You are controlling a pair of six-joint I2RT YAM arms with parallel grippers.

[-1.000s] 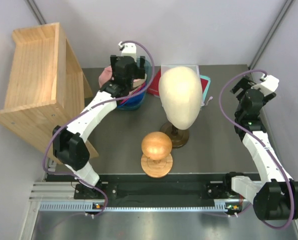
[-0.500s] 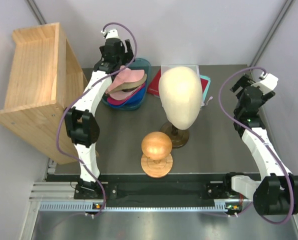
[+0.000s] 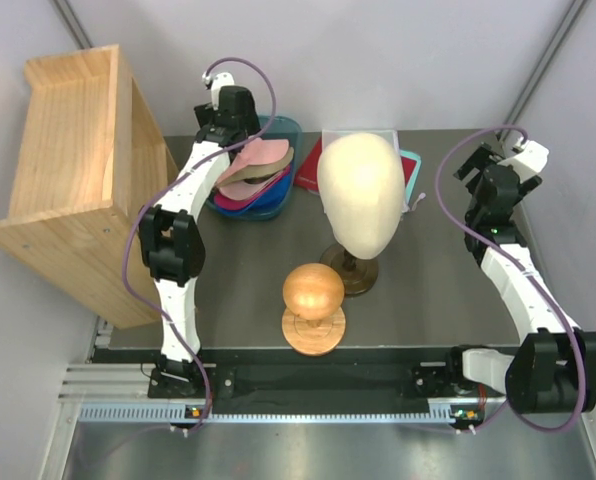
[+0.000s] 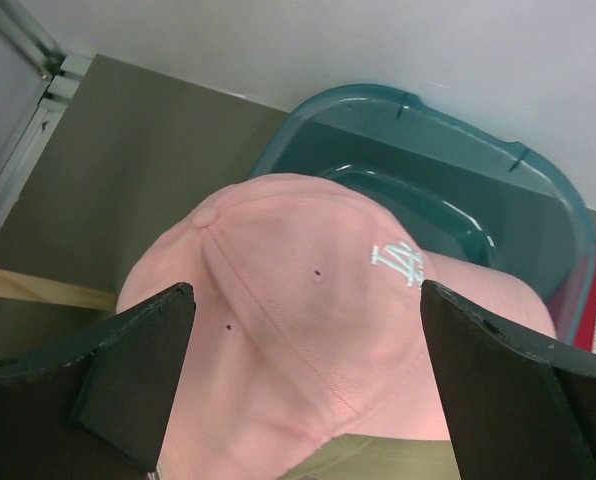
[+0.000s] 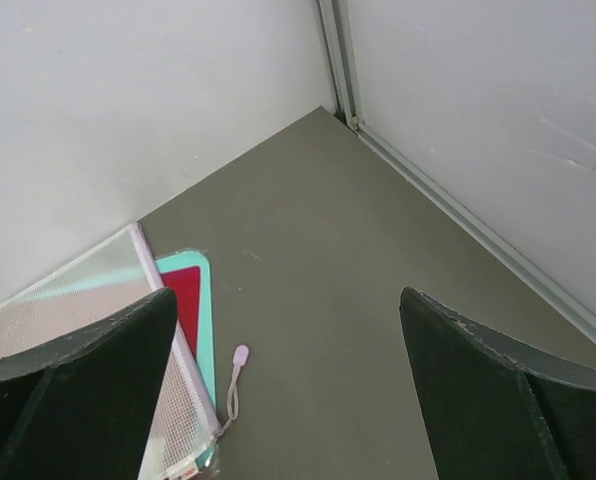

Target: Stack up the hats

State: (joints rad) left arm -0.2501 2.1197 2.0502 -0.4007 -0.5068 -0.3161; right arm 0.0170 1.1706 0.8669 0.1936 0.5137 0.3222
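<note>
The left gripper (image 4: 306, 300) is hanging with its jaws wide apart over a light pink cap (image 4: 278, 340), gripping nothing. Its wrist view is showing white embroidered letters on the crown and a teal tub (image 4: 458, 170) behind, details lost from overhead. The top view is instead showing the whole pile of hats (image 3: 253, 178) at upper left of centre, pink and tan on top, magenta and blue edges beneath, beside a cream mannequin head (image 3: 360, 195). The right gripper (image 5: 288, 300), likewise spread and holding nothing, is pointing at the table's far corner and a mesh zip pouch (image 5: 68, 310). The lower caps are lying mostly covered, and how they are nesting is hard to make out.
</note>
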